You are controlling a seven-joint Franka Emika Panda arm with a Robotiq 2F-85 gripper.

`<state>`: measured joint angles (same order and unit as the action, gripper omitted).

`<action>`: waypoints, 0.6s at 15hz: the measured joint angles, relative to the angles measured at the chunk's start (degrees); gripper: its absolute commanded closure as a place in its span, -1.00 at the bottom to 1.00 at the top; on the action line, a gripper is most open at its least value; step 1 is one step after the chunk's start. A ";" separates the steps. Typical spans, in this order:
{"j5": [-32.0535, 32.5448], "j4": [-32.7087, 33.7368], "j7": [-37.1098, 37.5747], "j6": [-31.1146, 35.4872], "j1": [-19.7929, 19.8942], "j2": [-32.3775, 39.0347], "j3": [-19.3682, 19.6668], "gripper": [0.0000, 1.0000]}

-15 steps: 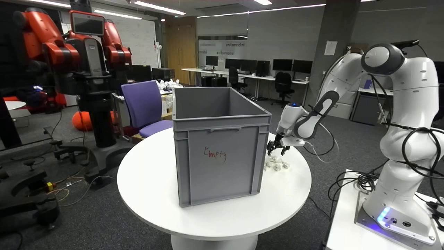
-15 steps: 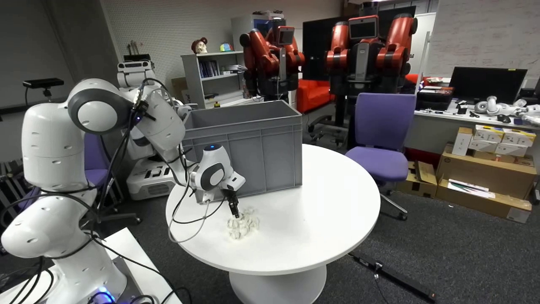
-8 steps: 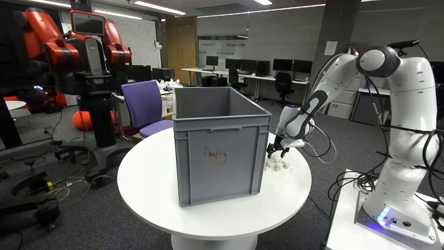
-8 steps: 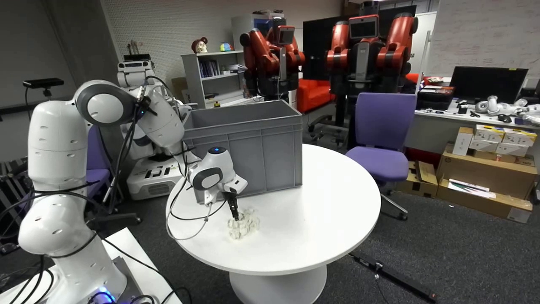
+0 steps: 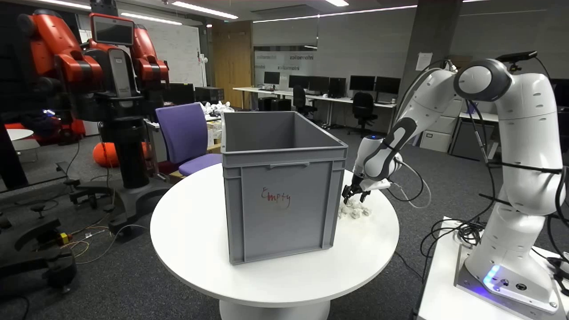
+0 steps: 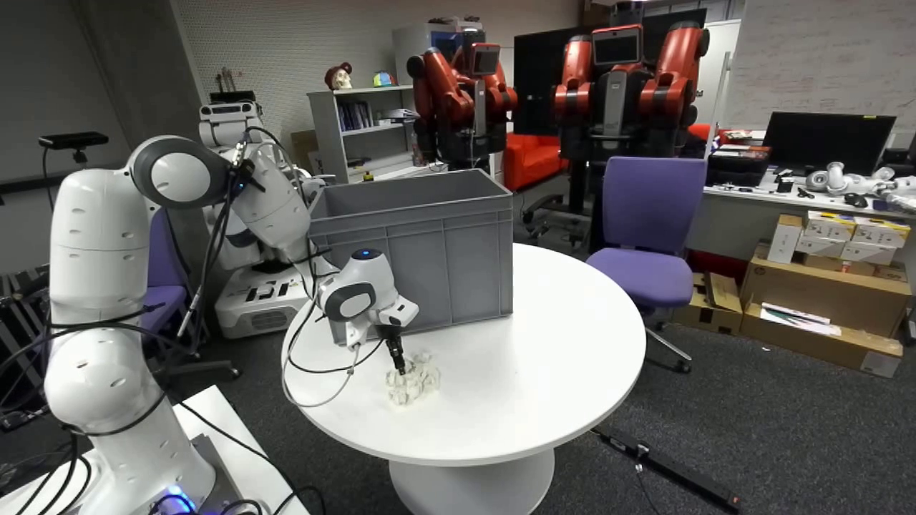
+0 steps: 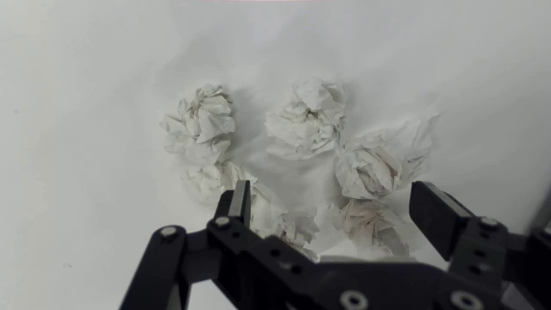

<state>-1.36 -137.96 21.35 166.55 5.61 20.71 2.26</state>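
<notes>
Several crumpled white paper balls lie clustered on the round white table (image 6: pixel 544 386), seen in both exterior views and close up in the wrist view. My gripper (image 7: pixel 329 184) is open just over the pile, fingers pointing down, holding nothing. In the wrist view, a slightly brownish paper ball (image 7: pixel 372 224) shows between the two fingers, with a whiter ball (image 7: pixel 368 170) just beyond it. Another paper ball (image 7: pixel 275 211) is partly hidden by the left finger (image 7: pixel 240 200). Farther off lie a paper ball (image 7: pixel 308 120) and a paper clump (image 7: pixel 202 120). Whether the fingertips touch any paper, I cannot tell.
A tall grey crate (image 5: pixel 284 213) marked "Empty" stands on the table close beside the gripper and the pile; its bottom inside is hidden. Cables hang along the arm (image 6: pixel 268 200). A purple chair (image 6: pixel 644 236) stands beyond the table.
My gripper has come down slightly toward the paper balls, mostly in the first half second. The arm's elbow and upper links have shifted a little. The jaws stay open; crate and paper look unmoved.
</notes>
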 measured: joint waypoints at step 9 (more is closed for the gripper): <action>0.00 0.24 0.00 0.00 -4.59 3.04 2.73 -0.88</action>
<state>-1.36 -137.72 21.35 166.55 1.02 23.75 4.99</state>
